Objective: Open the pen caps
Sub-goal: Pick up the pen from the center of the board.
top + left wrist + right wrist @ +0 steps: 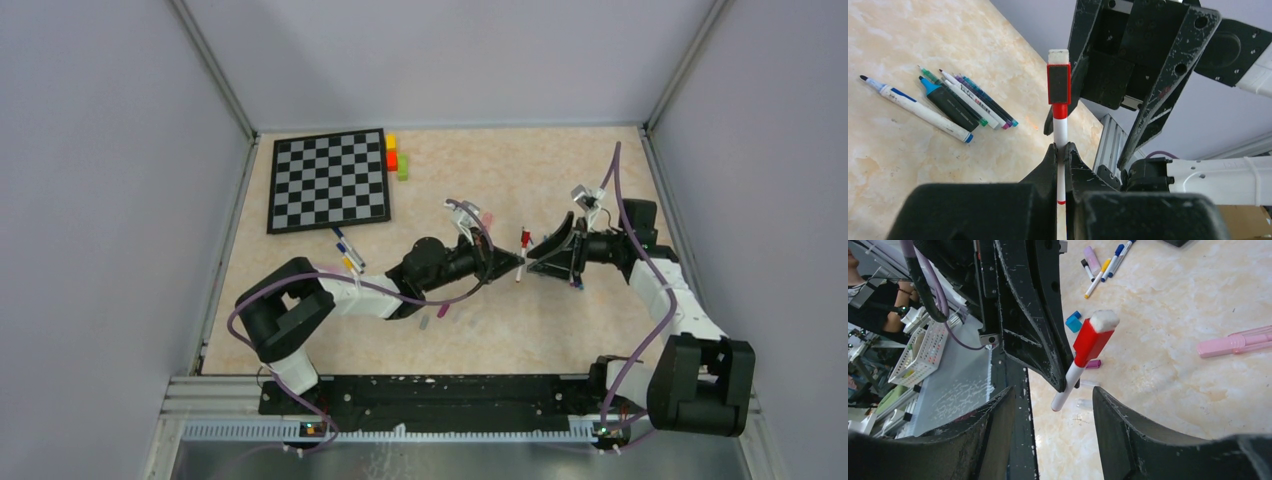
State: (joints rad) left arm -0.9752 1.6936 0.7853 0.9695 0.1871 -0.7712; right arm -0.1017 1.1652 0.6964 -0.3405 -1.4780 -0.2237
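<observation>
In the overhead view the left arm folds at its base in the lower left and runs its forearm rightward to the centre of the frame, while the right arm climbs the right edge, bends, and turns back left, so the two tools meet nearly tip to tip over the table. The left gripper is clamped on the white barrel of a pen, holding it upright in the left wrist view, with the red cap on top and a white pad on the cap's end. The right gripper is partly open. Its fingers frame the lower corners of its own view with the capped end between them and clear of both. Loose pens lie bunched at the left of the left wrist view; there is print on their barrels, but it is too small to read. In the right wrist view a blue cap and a magenta cap lie on the table near centre, and a pink highlighter lies at the right edge. A chessboard sits at upper left, coloured blocks just beside it.
</observation>
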